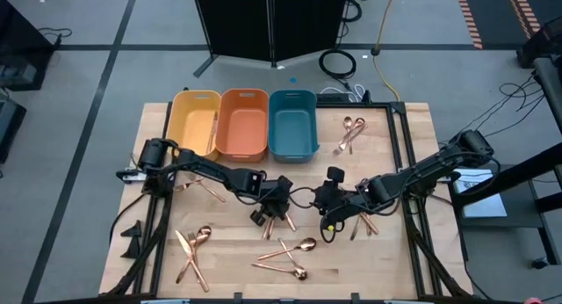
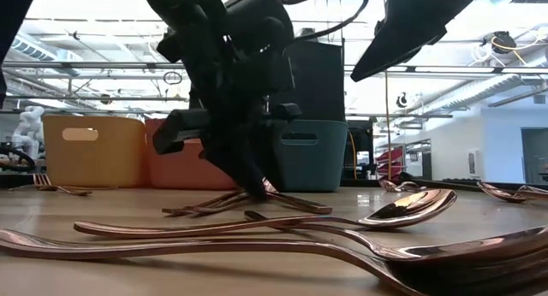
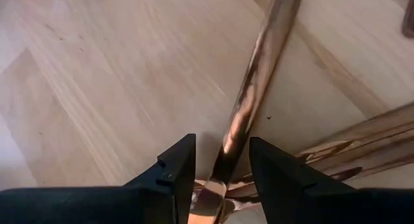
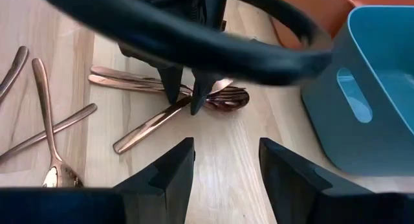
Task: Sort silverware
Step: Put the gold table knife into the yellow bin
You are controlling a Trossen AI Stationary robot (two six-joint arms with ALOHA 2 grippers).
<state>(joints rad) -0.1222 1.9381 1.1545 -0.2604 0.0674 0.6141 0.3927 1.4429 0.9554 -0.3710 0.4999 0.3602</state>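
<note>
Silverware (image 1: 285, 218) lies mid-counter (image 1: 386, 260); the left claw (image 3: 222, 167) straddles, perhaps pinches, one piece, the right claw (image 4: 222, 164) hovers spread; next, lifting.

Three bins (image 1: 243, 122) behind – silverware (image 1: 283, 258) scattered before them on the table (image 1: 386, 269).

The left tool (image 1: 279, 218) hides the silverware (image 1: 288, 220) beneath it.

Three plastic bins stood side by side: one yellow (image 1: 195, 121), one orange (image 1: 243, 121), one teal (image 1: 292, 124). Two arms worked.
</note>
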